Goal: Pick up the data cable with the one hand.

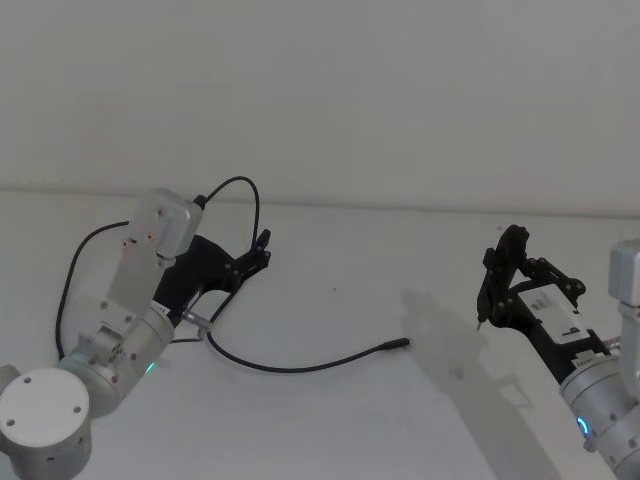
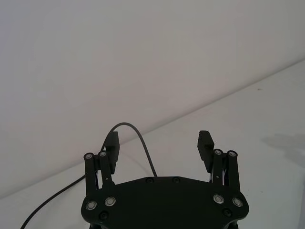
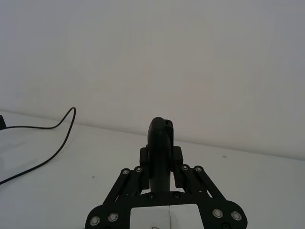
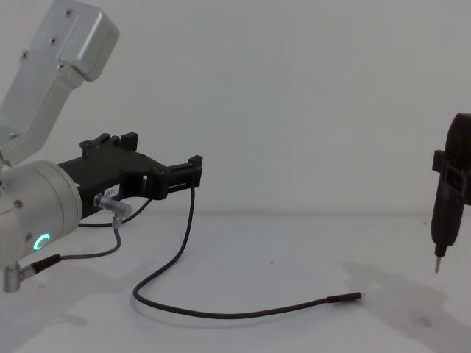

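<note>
You're still approaching the grasp: the left gripper hovers above the table at about 9 o'clock, held level and reaching toward the middle. Its fingers are spread, and the data cable arches up between them, unpinched as far as I can judge. From there the cord drops and trails toward 5 o'clock to its plug, so your next move is to bring the open gripper into place over the cord, then close. The right gripper sits parked at 4 o'clock, pressed together on a pen-shaped tool.
</note>
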Action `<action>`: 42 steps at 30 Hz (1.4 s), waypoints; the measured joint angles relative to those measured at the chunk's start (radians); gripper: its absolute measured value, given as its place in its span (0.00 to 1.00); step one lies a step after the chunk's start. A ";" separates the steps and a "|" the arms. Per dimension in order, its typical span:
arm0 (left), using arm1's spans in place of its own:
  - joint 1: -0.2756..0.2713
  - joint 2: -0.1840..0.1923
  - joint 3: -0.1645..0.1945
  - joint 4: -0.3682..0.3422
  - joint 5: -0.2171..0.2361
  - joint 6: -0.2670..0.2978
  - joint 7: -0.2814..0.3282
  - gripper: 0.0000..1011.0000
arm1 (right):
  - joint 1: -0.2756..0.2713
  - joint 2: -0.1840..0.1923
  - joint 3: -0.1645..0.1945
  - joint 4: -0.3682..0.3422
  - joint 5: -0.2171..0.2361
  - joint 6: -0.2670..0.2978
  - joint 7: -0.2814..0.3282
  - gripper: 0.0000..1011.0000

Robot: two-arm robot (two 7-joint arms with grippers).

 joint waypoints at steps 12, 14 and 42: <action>0.000 0.000 0.000 0.000 0.000 0.000 0.000 0.99 | 0.000 0.000 0.000 0.000 0.000 0.000 0.000 0.27; 0.000 0.000 0.000 0.000 0.001 0.000 0.000 0.99 | 0.000 0.000 0.000 0.000 0.000 0.000 0.000 0.27; -0.027 0.024 0.019 -0.023 -0.013 0.031 -0.097 0.99 | 0.000 0.000 0.000 0.000 0.000 0.000 0.000 0.27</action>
